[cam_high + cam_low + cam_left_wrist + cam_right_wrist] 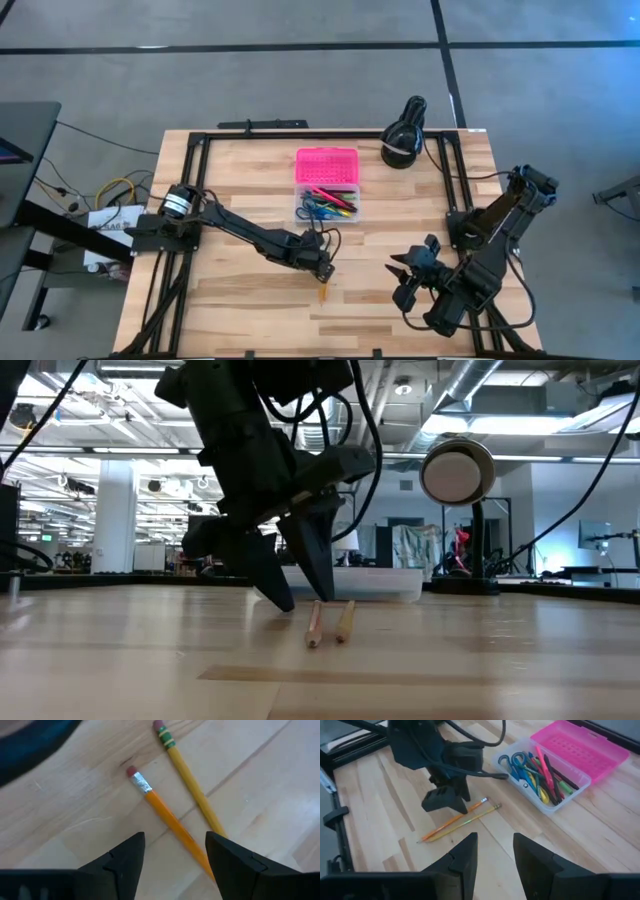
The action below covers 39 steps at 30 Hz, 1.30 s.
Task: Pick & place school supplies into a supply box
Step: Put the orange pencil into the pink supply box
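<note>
L end effector is hovering low over the bench, near the front-middle, w/ fingers spread apart and gripping nothing. In the low view its two dark fingertips are pointing down, just above or touching the wood; can't tell which. Two pencils are lying loose on the bench side by side right at that end effector: an orange pencil w/ silver ferrule and pinkish eraser, and a yellow pencil w/ green-banded ferrule and pink eraser. In the L wrist view the orange one is running into the gap between the fingers, the yellow one lying just beside it and passing near the one finger. In the R wrist view both pencils are converging toward their tips and sitting apart at the eraser ends.

The supply box is sitting open toward the back-middle of the bench, well apart from the pencils. Its pink lid is lying flat, flipped back, and the clear base is holding blue-handled scissors plus a bunch of pens and markers in pink, yellow, green, red, black.

R end effector is waiting at the front-R of the bench, fingers parted and empty, pointing toward the pencils.

A black round device is standing at the back edge, to the R of the box
</note>
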Available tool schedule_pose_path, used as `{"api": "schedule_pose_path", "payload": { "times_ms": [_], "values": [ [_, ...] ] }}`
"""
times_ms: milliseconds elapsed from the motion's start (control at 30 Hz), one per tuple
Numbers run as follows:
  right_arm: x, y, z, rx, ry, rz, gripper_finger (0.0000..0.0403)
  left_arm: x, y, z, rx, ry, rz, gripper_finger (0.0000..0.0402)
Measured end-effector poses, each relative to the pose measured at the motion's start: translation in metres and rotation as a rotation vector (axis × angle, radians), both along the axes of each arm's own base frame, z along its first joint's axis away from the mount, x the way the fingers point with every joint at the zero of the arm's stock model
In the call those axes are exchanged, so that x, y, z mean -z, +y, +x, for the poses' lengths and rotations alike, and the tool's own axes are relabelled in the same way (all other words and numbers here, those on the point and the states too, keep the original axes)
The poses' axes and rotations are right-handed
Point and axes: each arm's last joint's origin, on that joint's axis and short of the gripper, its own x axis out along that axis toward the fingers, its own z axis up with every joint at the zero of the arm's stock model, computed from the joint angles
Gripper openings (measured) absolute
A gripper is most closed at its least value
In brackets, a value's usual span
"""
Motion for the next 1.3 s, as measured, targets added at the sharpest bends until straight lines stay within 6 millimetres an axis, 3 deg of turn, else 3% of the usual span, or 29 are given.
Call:
{"api": "schedule_pose_path", "payload": {
  "times_ms": [867,1300],
  "values": [
    [0.0037,-0.0019,-0.0012,0.011,-0.010,-0.033,0.0117,0.0001,-0.0039,0.0004,-0.188,-0.011,-0.176,0.0208],
    [0.0036,-0.0018,-0.0008,0.012,-0.013,-0.030,0.0117,0.0028,-0.0026,-0.0066,-0.213,0.099,-0.240,0.0208]
  ]
}}
